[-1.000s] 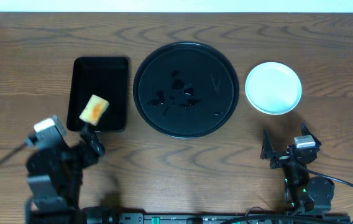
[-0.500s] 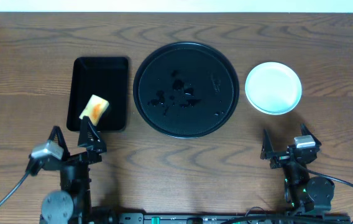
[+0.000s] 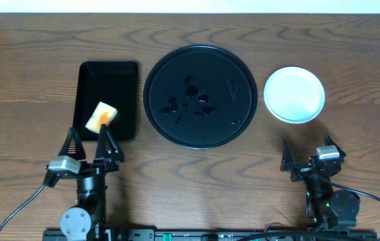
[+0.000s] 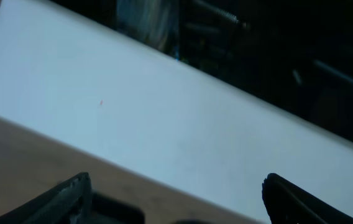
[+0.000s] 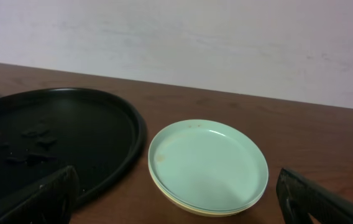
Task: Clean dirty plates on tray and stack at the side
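Jaws on both arms stand wide apart and hold nothing: your left gripper (image 3: pixel 88 144) sits at 7 o'clock on the table (image 3: pixel 29 67), your right gripper (image 3: pixel 307 154) at 5 o'clock. Just past the left one, at its 12 o'clock, the sponge (image 3: pixel 102 117) lies in the rectangular tray (image 3: pixel 116 84). The round tray (image 3: pixel 170 70) in the middle carries only dark specks, no plate. The plates (image 3: pixel 294 94) sit nested in one stack on the table at the round tray's 3 o'clock, near its rim but apart from it, mint on top and a pale yellow edge below. They look light, stiff and glossy, so probably slippery. Grip at the raised rim, one finger under the lip, since the nested edges leave little room.
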Robot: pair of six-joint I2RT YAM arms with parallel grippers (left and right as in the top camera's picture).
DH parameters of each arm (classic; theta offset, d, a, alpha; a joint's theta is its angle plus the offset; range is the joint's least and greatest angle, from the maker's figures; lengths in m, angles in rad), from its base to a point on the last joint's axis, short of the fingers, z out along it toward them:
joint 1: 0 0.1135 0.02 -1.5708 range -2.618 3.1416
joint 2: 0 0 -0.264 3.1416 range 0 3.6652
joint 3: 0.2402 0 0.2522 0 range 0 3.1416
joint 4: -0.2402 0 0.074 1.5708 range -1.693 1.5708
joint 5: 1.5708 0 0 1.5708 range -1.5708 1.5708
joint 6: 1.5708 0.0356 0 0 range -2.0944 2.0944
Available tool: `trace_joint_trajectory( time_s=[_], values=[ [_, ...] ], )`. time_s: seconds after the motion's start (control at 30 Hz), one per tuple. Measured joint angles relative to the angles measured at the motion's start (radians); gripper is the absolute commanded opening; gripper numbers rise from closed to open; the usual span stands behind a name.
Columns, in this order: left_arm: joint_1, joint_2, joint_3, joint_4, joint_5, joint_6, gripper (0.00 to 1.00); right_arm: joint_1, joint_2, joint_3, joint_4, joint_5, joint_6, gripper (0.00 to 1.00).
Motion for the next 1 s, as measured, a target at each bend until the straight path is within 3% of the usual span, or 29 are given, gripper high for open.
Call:
trace_joint_trajectory(
  time_s=[0.3, 0.47, 0.73, 1.0],
  values=[
    [-0.018, 0.000, -0.041, -0.171, 0.003, 0.014, 0.88, 0.000, 0.000, 0.000, 0.000, 0.000, 0.000, 0.99],
    [-0.021, 0.002, -0.041, -0.329, 0.001, 0.101, 0.88, 0.000, 0.000, 0.000, -0.001, 0.000, 0.000, 0.99],
    [-0.028, 0.001, -0.034, -0.340, -0.002, 0.299, 0.88, 0.000, 0.000, 0.000, 0.000, 0.000, 0.000, 0.99],
    [-0.029, 0.001, -0.034, -0.340, -0.002, 0.360, 0.88, 0.000, 0.000, 0.000, 0.000, 0.000, 0.000, 0.99]
  ],
)
